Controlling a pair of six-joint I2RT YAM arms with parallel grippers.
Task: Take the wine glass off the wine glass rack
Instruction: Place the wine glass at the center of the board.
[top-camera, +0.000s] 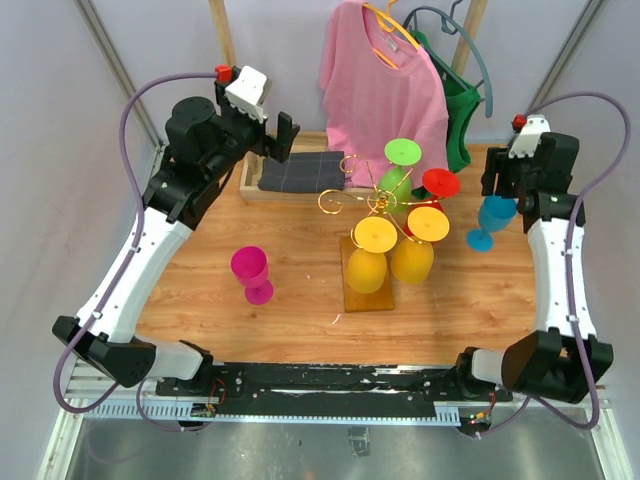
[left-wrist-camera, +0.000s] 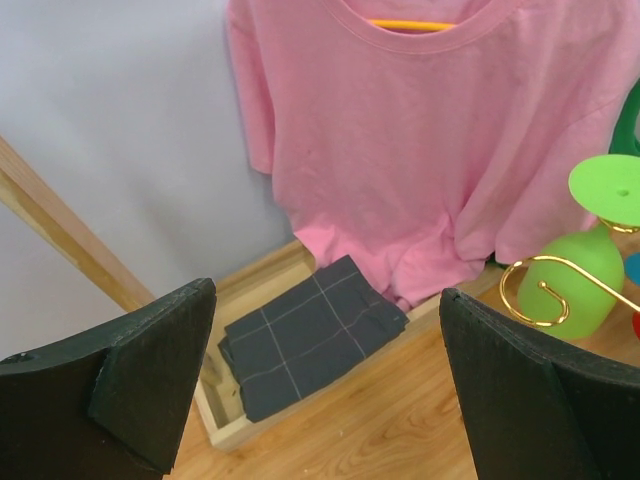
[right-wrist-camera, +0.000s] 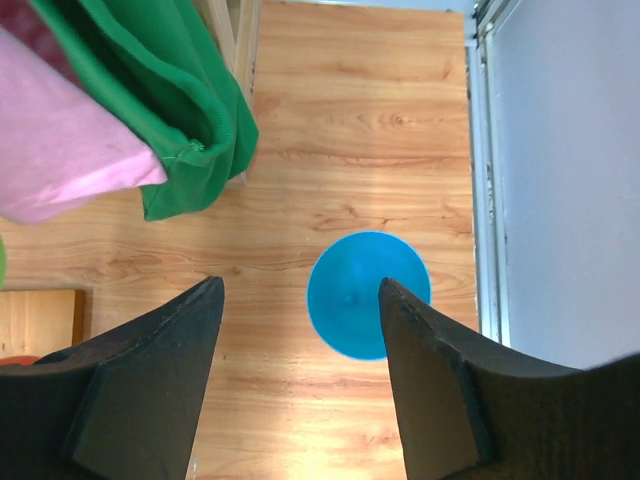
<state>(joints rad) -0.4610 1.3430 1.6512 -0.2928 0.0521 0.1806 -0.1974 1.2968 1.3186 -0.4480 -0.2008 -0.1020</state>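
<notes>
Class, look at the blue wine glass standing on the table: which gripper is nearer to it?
Right. The right gripper hangs close over the blue wine glass; the left gripper is across the table, by the folded dark cloth.

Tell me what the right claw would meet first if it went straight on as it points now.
The right claw points well forward; it would probably pass over the blue wine glass and meet the back of the table or the back wall first, though depth is unclear.
</notes>
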